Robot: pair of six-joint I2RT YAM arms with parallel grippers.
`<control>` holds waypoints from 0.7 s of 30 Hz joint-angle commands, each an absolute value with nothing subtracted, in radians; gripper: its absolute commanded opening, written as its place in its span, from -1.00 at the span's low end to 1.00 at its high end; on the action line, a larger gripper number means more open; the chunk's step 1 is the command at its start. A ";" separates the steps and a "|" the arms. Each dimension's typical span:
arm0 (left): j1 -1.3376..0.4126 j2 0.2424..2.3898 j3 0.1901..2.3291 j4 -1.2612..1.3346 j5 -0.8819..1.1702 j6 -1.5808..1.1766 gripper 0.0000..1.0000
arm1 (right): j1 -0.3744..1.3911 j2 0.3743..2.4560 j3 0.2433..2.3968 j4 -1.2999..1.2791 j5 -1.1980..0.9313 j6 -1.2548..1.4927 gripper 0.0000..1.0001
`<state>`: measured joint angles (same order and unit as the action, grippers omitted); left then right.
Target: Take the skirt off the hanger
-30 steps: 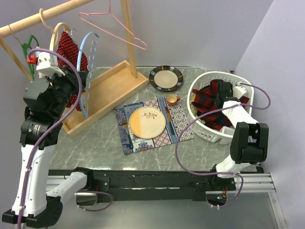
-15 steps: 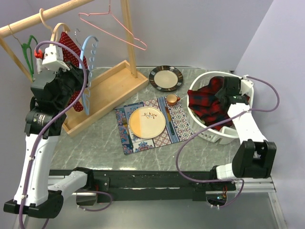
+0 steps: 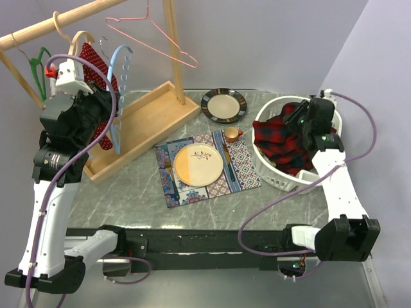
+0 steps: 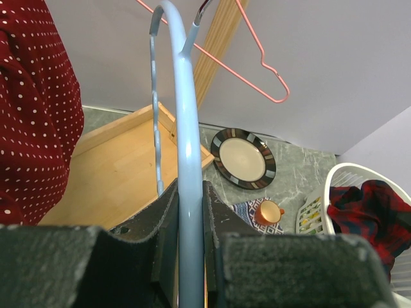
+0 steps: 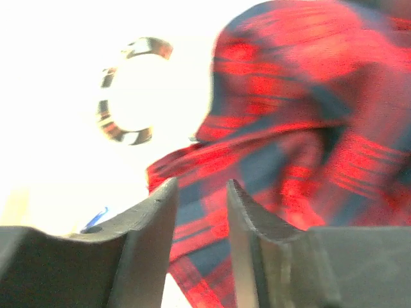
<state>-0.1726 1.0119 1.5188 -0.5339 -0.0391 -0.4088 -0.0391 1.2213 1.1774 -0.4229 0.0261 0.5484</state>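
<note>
1. The skirt (image 3: 279, 138), a red plaid heap, lies in the white basket (image 3: 276, 179) at 3 o'clock on the table. It is well apart from the blue hanger (image 4: 186, 128), so the removal itself looks done.
2. The right gripper (image 5: 200, 192) hangs over the inside of the basket. Its jaws stand apart with nothing between them, and plaid cloth fills the blurred wrist view just beyond.
3. The left gripper (image 4: 190, 189) is clenched on the hanger's thin curved arm, up at the rack at 10 o'clock.
4. Risk at the basket: the open jaws sit close over loose folds. A low or sideways retreat could catch a fold and drag the skirt across the rim.
5. Risk at the rack: the hanger arm is narrow and smooth, so it could pivot in the clamp.
   - It could then swing into the red dotted garment (image 4: 32, 115) just beside it at 9 o'clock in the left wrist view.
   - Whether its hook sits on the wooden rail (image 3: 38, 29) I cannot tell (the top is hard to read). If it does not, letting go here would drop it.
</note>
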 commanded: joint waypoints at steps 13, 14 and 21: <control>-0.170 1.143 1.706 -0.456 0.006 -0.384 -0.98 | -0.034 1.491 0.911 -0.146 0.166 0.620 -0.27; -0.170 1.146 1.707 -0.451 0.003 -0.382 -0.99 | -0.032 1.458 0.920 -0.165 0.179 0.621 -0.27; -0.170 1.169 1.703 -0.443 -0.054 -0.374 -0.98 | -0.026 1.280 0.979 -0.285 0.250 0.575 0.38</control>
<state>-0.1726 1.1717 1.6672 -0.5194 -0.0101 -0.3981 -0.0235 1.4105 0.9073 -0.2287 0.1520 0.6113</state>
